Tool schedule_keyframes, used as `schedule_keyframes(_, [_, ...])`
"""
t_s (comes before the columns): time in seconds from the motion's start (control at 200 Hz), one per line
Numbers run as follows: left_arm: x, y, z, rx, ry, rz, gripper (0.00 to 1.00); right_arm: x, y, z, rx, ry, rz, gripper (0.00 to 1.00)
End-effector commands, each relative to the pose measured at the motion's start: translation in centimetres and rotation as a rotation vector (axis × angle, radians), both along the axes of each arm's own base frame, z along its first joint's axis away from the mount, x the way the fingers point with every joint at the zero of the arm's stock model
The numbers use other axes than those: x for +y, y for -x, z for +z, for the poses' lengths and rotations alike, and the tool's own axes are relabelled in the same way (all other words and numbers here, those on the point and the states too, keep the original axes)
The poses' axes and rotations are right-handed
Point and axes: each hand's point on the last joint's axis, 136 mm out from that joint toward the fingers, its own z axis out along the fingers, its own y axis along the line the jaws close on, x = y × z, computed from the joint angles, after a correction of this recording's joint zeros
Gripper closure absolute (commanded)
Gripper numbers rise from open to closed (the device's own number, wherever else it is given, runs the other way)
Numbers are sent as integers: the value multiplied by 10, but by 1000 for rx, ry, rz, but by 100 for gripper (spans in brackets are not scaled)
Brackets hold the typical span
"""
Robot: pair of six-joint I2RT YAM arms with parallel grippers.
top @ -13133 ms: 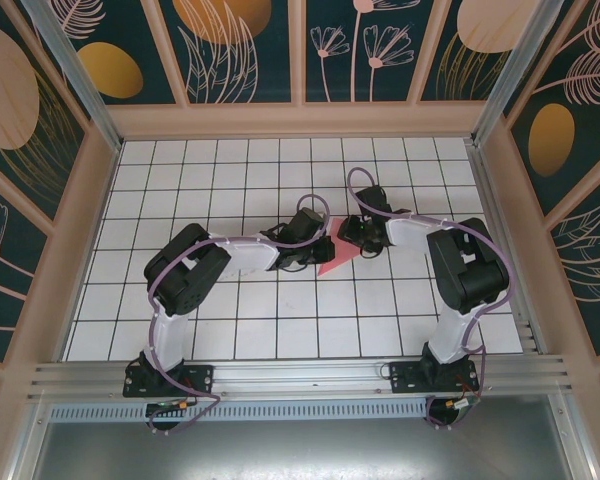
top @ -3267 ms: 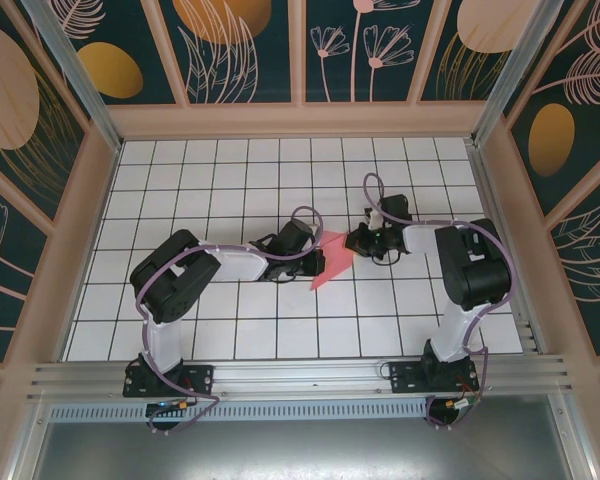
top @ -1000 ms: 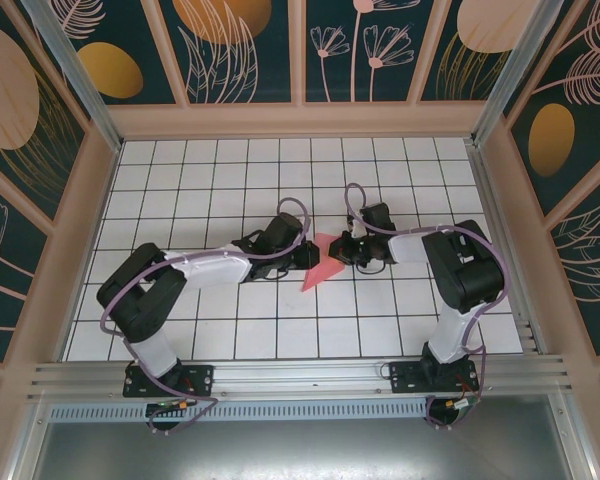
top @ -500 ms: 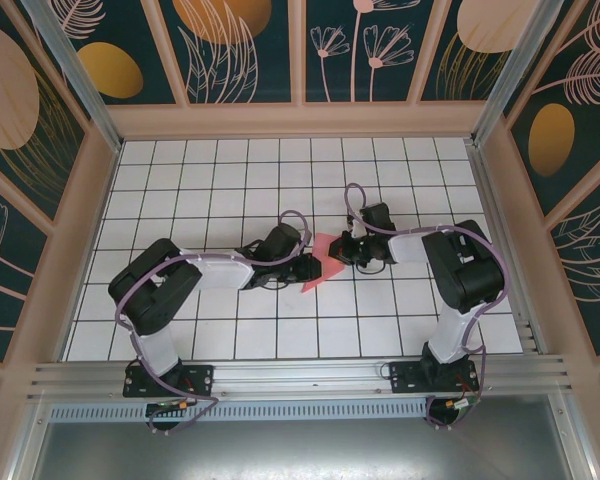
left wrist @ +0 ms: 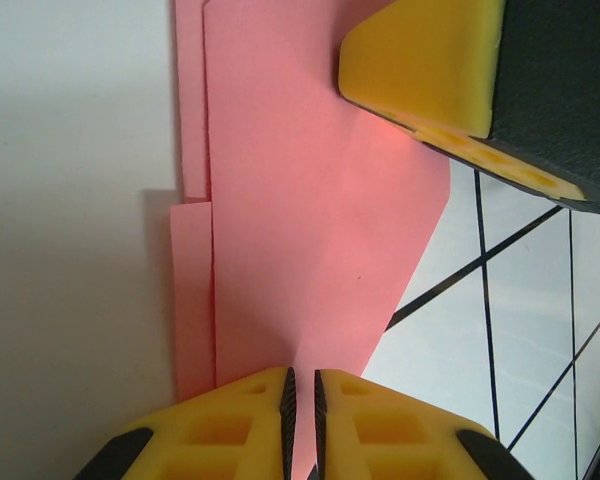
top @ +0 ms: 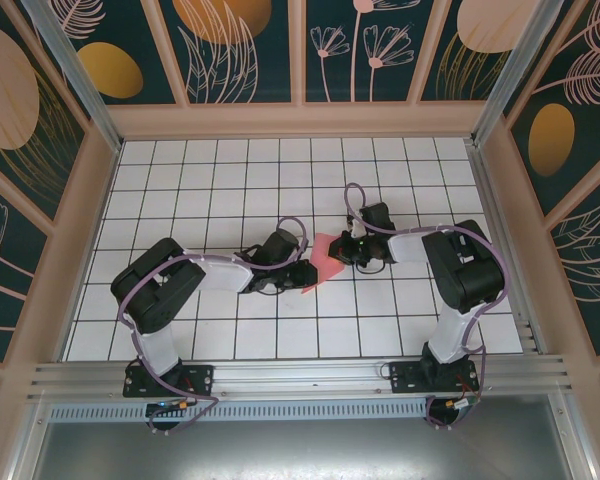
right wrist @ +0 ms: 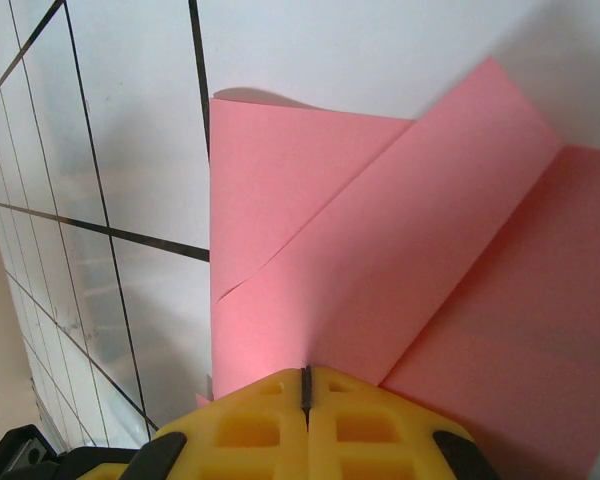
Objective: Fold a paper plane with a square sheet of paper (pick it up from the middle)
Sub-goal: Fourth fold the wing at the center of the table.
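While the right gripper (top: 352, 250), pads together, stays pressed on the folded square sheet of paper (top: 327, 255) at centre frame, the left gripper (top: 308, 274), pads nearly touching, has slid down its left edge toward the lower tip, likely flattening 1 crease.

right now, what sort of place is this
Probably a robot test cell: a white gridded table boxed in by patterned wall panels and an aluminium frame.

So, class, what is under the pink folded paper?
The white gridded table lies under the pink paper; black grid lines run out from its edge. The tabletop directly beneath is covered, so unseen.
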Motion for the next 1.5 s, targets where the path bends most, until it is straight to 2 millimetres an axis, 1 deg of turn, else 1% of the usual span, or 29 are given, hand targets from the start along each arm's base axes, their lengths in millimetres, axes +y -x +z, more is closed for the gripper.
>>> schedule_keyframes(0.0, [20, 12, -19, 45, -84, 8, 82, -30, 20, -49, 117, 192, -52, 96])
schedule_keyframes(0.06, [20, 13, -17, 41, -83, 10, 82, -30, 21, -49, 118, 194, -53, 96])
schedule_keyframes(0.225, [9, 11, 14, 7, 7, -3, 82, -31, 22, -50, 124, 199, -50, 96])
schedule_keyframes(0.28, [7, 12, 19, 5, 22, -7, 81, -31, 23, -50, 125, 198, -48, 96])
schedule_keyframes(0.515, [8, 25, 11, 35, -8, -45, 81, -30, 24, -49, 118, 203, -43, 96])
schedule_keyframes(0.625, [7, 27, 8, 42, -16, -49, 81, -30, 25, -51, 125, 207, -41, 96])
schedule_keyframes(0.691, [12, 28, 3, 48, -41, -40, 81, -30, 25, -52, 126, 209, -40, 96])
schedule_keyframes(1.101, [30, 31, -18, 73, -147, -17, 82, -34, 27, -60, 148, 236, -49, 96])
schedule_keyframes(1.381, [39, 37, -28, 97, -193, -13, 81, -36, 29, -64, 162, 247, -51, 96])
schedule_keyframes(1.496, [39, 39, -27, 103, -193, -26, 81, -36, 29, -65, 165, 249, -53, 96])
